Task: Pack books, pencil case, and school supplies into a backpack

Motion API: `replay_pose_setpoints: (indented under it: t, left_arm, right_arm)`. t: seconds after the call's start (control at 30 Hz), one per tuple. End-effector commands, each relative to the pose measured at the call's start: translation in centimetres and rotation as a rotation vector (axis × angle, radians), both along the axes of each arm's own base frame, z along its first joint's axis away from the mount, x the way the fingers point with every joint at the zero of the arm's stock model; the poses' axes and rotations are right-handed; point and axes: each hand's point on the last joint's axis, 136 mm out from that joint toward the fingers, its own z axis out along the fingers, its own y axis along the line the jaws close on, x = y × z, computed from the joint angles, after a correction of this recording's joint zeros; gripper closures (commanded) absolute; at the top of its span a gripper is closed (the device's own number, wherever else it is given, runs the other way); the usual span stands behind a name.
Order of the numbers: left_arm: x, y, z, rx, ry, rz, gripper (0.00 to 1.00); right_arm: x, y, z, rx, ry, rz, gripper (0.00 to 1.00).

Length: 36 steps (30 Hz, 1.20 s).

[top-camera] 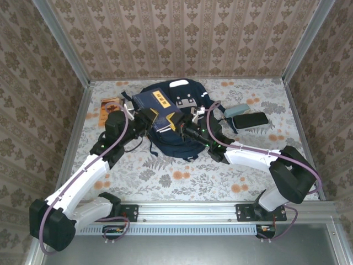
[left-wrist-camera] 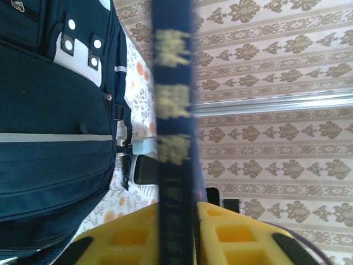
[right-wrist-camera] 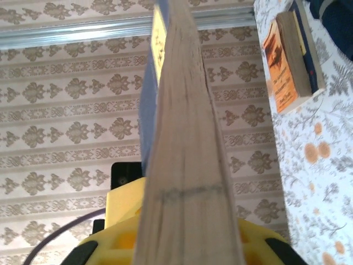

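Left tool point(top-camera: 146, 118) and right tool point(top-camera: 177, 123) both clamp the navy book point(top-camera: 153, 102), one on its spine and the other on its page edge. They hold it over the backpack point(top-camera: 172, 144) mid-desk point(top-camera: 165, 179). I judge this a handover before stowing. Next, one tool must release while the other keeps hold of the book. The orange-covered book point(top-camera: 109, 110) lies at the backpack's nine o'clock.

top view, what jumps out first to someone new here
The navy book, gripped from both sides by the left gripper and right gripper, hangs over the backpack in the middle of the scene. Next comes the orange book, lying flat left of the backpack.
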Motion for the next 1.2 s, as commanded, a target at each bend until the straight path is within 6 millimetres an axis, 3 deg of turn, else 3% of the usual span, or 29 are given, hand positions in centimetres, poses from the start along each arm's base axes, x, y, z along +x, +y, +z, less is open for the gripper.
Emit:
replay_pose_setpoints:
  t: [0.0, 0.13, 0.27, 0.37, 0.53, 0.7, 0.83, 1.17]
  left_arm:
    - [-0.5, -0.4, -0.1, 0.019, -0.02, -0.054, 0.68]
    - [-0.6, 0.2, -2.3, 0.153, -0.002, -0.084, 0.42]
    - [-0.6, 0.6, -4.9, 0.337, 0.008, -0.144, 0.23]
    - [-0.1, 0.3, -6.4, 0.449, -0.014, -0.204, 0.19]
    - [0.5, -2.1, -8.2, 0.644, -0.099, -0.396, 0.17]
    - [0.9, -4.7, -10.0, 0.878, -0.168, -0.576, 0.18]
    - [1.3, -7.1, -12.0, 1.003, -0.211, -0.72, 0.21]
    - [2.5, -11.2, -17.5, 1.312, -0.289, -1.033, 0.19]
  right_arm:
    - [0.5, -0.9, -1.9, -0.079, 0.023, -0.053, 0.92]
    - [0.5, -3.4, -3.4, -0.246, 0.033, -0.105, 0.97]
    - [-0.1, -7.9, -3.4, -0.489, 0.015, -0.167, 0.98]
    - [-0.8, -11.8, -2.8, -0.661, -0.003, -0.207, 0.98]
    - [-2.5, -18.3, -2.6, -0.873, 0.018, -0.269, 0.97]
    - [-4.0, -22.6, -2.8, -0.948, 0.046, -0.31, 0.97]
    - [-4.5, -24.4, -3.7, -0.969, 0.077, -0.319, 0.96]
    - [-3.6, -25.2, -6.6, -0.944, 0.148, -0.293, 0.96]
